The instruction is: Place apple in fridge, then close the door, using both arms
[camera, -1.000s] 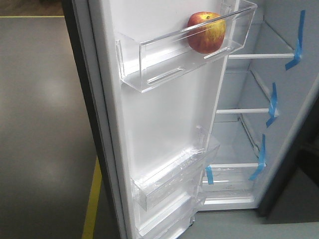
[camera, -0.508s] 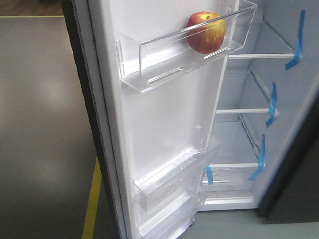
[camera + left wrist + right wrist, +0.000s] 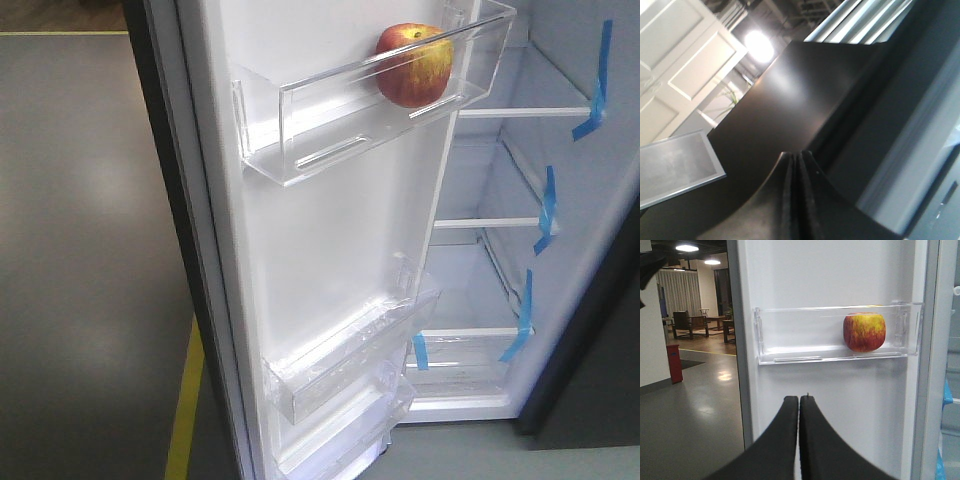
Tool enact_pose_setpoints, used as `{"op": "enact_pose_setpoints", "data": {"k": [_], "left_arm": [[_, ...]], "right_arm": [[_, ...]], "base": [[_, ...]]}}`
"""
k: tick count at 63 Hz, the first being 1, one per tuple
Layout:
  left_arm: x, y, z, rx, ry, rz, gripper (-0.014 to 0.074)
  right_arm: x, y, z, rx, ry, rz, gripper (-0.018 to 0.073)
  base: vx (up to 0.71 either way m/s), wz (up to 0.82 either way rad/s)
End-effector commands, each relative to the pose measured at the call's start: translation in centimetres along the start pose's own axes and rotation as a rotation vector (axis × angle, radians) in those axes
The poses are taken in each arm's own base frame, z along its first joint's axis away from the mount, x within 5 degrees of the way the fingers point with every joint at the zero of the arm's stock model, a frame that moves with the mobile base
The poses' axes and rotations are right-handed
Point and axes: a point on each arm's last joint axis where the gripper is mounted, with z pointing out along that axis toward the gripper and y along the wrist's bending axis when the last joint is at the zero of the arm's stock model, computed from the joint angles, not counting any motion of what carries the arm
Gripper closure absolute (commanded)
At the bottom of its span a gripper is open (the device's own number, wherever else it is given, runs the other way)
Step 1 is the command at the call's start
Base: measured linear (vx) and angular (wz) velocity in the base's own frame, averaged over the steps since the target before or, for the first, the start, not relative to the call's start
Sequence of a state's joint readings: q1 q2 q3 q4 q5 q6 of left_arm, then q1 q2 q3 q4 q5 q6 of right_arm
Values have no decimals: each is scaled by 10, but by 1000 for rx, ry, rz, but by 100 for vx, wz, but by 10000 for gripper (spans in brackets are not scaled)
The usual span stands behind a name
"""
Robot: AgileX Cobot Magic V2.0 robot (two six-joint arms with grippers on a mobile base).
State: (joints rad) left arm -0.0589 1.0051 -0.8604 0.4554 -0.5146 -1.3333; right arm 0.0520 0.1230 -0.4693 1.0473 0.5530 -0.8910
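One apple (image 3: 413,66) is being held in the uppermost of three clear bins (image 3: 340,365) on the open door (image 3: 330,240). The right gripper (image 3: 799,399), clenched empty, is being pointed at the door's white inside. The left gripper (image 3: 796,156), likewise clenched, is being moved past a dark panel (image 3: 790,95).

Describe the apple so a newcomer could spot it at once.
Find the open fridge door, white on its inner side, and its uppermost clear bin. The apple sits in that bin, toward the end nearest the shelves. Nothing else in view is round or red and yellow.
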Motion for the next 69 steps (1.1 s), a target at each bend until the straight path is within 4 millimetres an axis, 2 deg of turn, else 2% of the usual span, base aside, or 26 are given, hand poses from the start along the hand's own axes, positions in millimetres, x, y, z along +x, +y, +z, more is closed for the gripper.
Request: {"op": "enact_pose_setpoints", "data": {"k": [1, 12, 24, 35, 44, 52, 62, 69], "left_arm": [[-6, -1, 36, 76, -1, -47, 559], [3, 19, 88, 98, 77, -132, 424], [13, 27, 124, 199, 174, -229, 254], [26, 34, 148, 270, 306, -308, 226], [35, 40, 158, 305, 386, -361, 227], [39, 36, 157, 370, 448, -395, 227], [48, 19, 149, 517, 531, -432, 227], [62, 1, 145, 608, 596, -460, 227]], "right_arm": [[-10, -2, 0, 30, -49, 19, 563], [-10, -2, 0, 30, -49, 19, 563], [-8, -1, 1, 11, -34, 18, 561], [-5, 3, 1, -27, 7, 3, 552], [-5, 3, 1, -29, 9, 3, 546], [-5, 3, 1, -28, 9, 2, 543], [-5, 2, 1, -20, 5, 1, 533], [-6, 1, 1, -6, -5, 1, 525]], "base": [[0, 0], [0, 0], [0, 0], [0, 0], [0, 0], [0, 0], [0, 0], [0, 0]]}}
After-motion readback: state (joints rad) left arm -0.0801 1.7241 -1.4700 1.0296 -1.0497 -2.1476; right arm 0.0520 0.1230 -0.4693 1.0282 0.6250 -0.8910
